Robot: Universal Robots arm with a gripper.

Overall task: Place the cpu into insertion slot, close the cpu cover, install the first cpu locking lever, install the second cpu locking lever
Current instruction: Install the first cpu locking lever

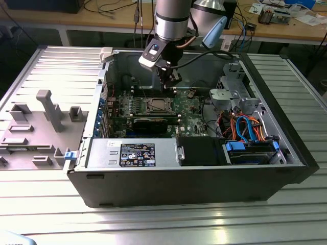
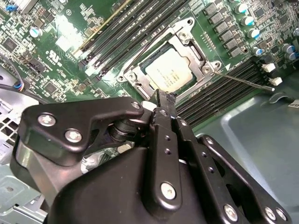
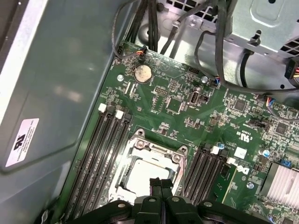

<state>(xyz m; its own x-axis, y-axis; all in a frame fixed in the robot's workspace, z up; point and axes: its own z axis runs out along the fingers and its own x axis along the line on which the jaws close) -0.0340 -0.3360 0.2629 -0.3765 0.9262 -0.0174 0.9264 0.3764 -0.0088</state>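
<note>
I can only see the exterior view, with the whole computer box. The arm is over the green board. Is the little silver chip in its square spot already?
Observer: Yes. In both wrist views the cpu lies flat in the socket, and the cpu cover frames it.
Operator: Is the gripper holding anything?
Observer: No. In the second wrist view the gripper is shut on nothing, with its tip close to the socket's edge.
Operator: Are the wire levers tucked in?
Observer: Not all. One thin lever sticks out from a socket corner, across the memory slots.
</note>
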